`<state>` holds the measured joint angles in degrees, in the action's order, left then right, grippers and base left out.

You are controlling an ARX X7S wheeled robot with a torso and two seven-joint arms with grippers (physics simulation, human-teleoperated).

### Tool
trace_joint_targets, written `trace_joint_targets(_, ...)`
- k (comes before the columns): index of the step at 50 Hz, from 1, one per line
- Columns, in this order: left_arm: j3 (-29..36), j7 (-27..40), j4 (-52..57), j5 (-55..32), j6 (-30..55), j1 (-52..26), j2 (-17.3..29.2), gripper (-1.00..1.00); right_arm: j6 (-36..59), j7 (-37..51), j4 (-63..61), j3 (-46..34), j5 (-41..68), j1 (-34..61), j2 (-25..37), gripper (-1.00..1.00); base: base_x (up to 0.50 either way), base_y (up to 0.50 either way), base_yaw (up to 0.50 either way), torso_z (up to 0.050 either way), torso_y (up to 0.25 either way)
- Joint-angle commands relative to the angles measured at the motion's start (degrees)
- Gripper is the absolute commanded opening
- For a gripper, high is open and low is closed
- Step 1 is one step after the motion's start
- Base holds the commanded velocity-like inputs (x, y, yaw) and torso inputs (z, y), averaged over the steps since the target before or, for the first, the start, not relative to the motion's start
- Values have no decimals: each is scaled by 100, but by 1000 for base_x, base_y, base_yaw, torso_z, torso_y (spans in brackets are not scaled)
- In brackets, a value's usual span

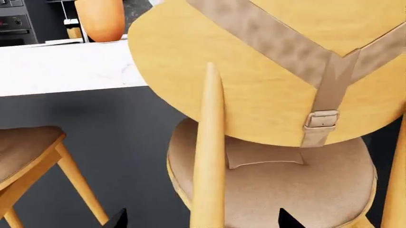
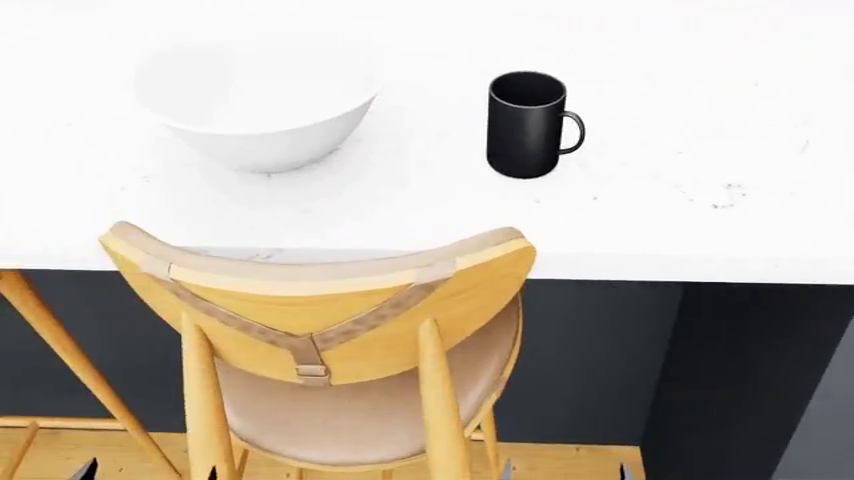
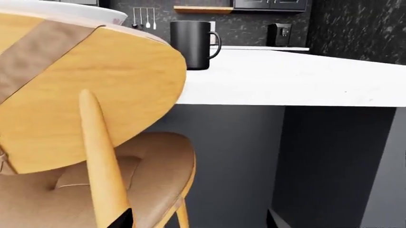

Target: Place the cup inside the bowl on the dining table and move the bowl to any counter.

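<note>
From the head cam I see the dining table [image 2: 694, 60] filling the far half of the view. The bowl [image 2: 254, 105] sits upright on it, far-left. The cup [image 2: 526, 124] stands upright to the right of the bowl, well apart from it, handle pointing right. Cup is not in the bowl.

A wooden chair [image 2: 334, 340] w/ a tan strap on its backrest is tucked at the near edge of the table, directly below the bowl/cup area, between me and both items.

Left gripper [image 1: 203, 221]: only two dark fingertips show at the edge of the left wrist cam, set wide apart, nothing between them, so I read it as spread. It hangs low, behind the chair back, well below table level. Bowl and cup are not in that cam.

Right gripper [image 3: 199, 219]: same pic, two dark tips wide apart, spread, holding nothing. It is low, near the chair seat. In the right wrist cam the cup [image 3: 190, 43] stands far beyond and above it on the tabletop; the bowl rim [image 3: 76, 12] peeks over the chair back, left of the cup.
</note>
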<state>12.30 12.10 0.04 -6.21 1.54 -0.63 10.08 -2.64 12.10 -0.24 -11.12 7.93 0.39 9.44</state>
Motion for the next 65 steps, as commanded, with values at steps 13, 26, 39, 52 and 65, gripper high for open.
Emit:
trace_joint_targets(13, -3, 40, 38, -106, -407, 85, 87, 100, -19, 129, -70, -65, 14, -14, 78, 100, 0, 0, 0, 30, 0)
trace_joint_targets(26, 36, 73, 60, -136, -385, 93, 127, 100, -21, 147, -41, -110, 65, 2, 107, 100, 0, 0, 0, 50, 0)
trace_joint_targets(39, 76, 99, 24, -177, -402, 67, 137, 100, -16, 179, -5, -164, 82, 29, 133, 100, 0, 0, 0, 50, 0)
trace_joint_targets(52, 41, 202, 106, -246, -340, 90, 171, 100, -3, 229, -39, -211, 73, 21, 180, 100, 0, 0, 0, 14, 0)
trace_joint_targets(65, -98, 548, 1910, -918, 2026, -253, 444, 100, 1722, 338, -1992, -111, 472, 222, 651, 100, 0, 0, 0, 0, 0)
